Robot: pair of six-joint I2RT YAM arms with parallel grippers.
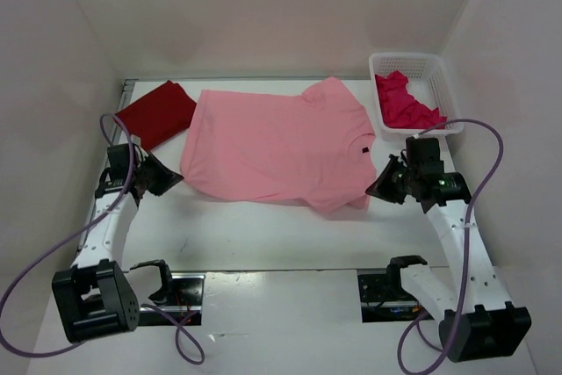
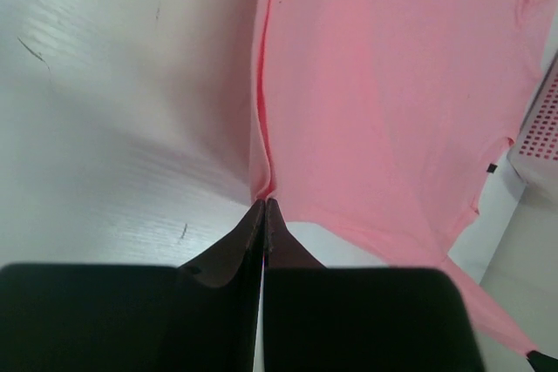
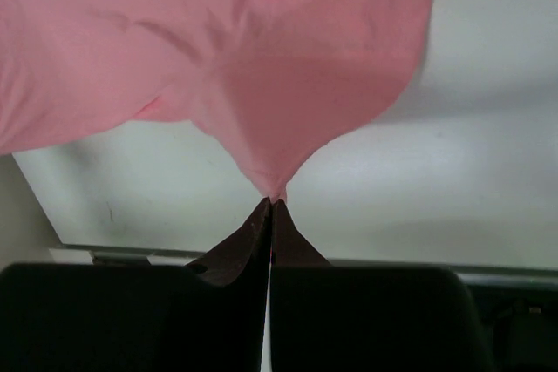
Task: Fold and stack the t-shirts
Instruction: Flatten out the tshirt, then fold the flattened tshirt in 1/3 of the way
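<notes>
With the left tool (image 2: 264, 208) and right tool (image 3: 273, 206) each clamping shut on the pink t-shirt's (image 1: 272, 142) near edge, they should be lifting evenly and holding the cloth taut.

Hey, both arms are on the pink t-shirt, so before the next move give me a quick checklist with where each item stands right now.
1. Left jaws shut on the pink shirt at its left edge: ok.
2. Right jaws shut on its near right corner: ok.
3. Each pinch holds one layer only: cannot tell.
4. Shirt body spread out on the table, no big bunching: ok.
5. Folded dark red shirt clear of the pink shirt's edge: cannot tell, they meet or nearly meet.
6. Crimson shirt out of the way in the white basket: ok.
</notes>
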